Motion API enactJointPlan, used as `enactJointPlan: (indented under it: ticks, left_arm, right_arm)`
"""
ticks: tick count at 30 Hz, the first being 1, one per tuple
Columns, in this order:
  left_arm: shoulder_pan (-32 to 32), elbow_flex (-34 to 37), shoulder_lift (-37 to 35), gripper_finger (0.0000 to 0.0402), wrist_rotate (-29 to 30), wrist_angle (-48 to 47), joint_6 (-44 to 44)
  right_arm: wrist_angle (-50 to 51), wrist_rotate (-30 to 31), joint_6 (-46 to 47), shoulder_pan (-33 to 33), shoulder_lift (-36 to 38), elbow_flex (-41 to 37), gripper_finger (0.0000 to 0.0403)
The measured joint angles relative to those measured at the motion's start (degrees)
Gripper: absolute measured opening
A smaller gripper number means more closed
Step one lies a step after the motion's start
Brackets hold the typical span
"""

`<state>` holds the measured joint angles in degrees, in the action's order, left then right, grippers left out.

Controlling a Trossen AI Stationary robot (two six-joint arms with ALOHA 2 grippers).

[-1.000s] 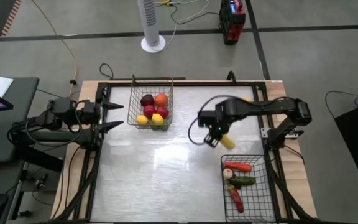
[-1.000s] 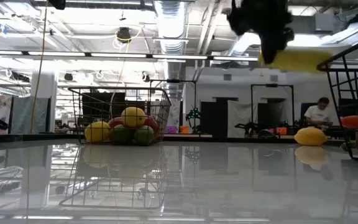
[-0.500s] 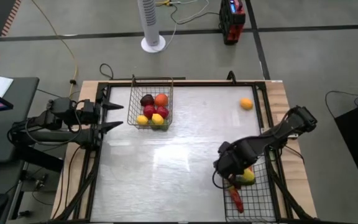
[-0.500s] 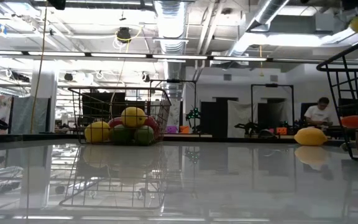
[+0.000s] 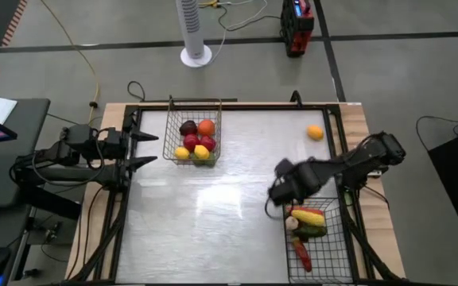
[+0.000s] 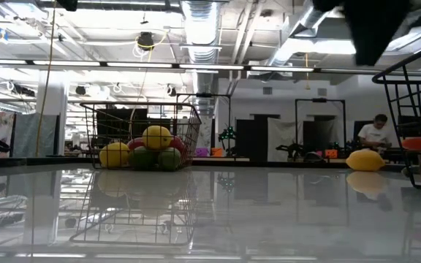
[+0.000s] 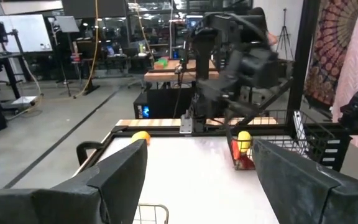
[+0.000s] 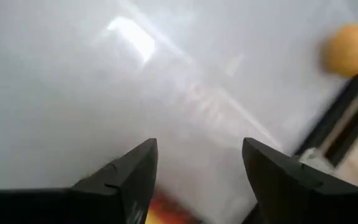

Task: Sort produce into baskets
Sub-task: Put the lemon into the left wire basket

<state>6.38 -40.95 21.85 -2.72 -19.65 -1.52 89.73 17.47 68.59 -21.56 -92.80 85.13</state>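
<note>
Right now my right jaws hang above the glossy white surface, just off the far left corner of the darker black wire-mesh basket at the near right. They stand apart with nothing between them; past my two dark fingers I see bare surface and, farther off, a round orange fruit. That round orange fruit lies alone at the far right of the surface, near the frame.

Inside the darker black wire-mesh basket lie the long pieces: a long yellow piece on top at the far end, touching a long red piece and a long green piece under it, and another long red one nearer.

Over at the far left stands the silvery grey wire-mesh basket, holding the round pieces: a maroon one, an orange one, two red ones and two yellow ones.

My left jaws wait at the left edge of the surface, just left of the silvery basket, spread apart and empty.
</note>
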Motion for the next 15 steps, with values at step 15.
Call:
enactJointPlan:
  ticks: [15]
  left_arm:
    - [0.01,2.82,0.68,0.0279,0.48,5.15,0.16]
  right_arm:
    - [-28.44,8.14,-15.34,28.15,25.12,-35.4,0.0256]
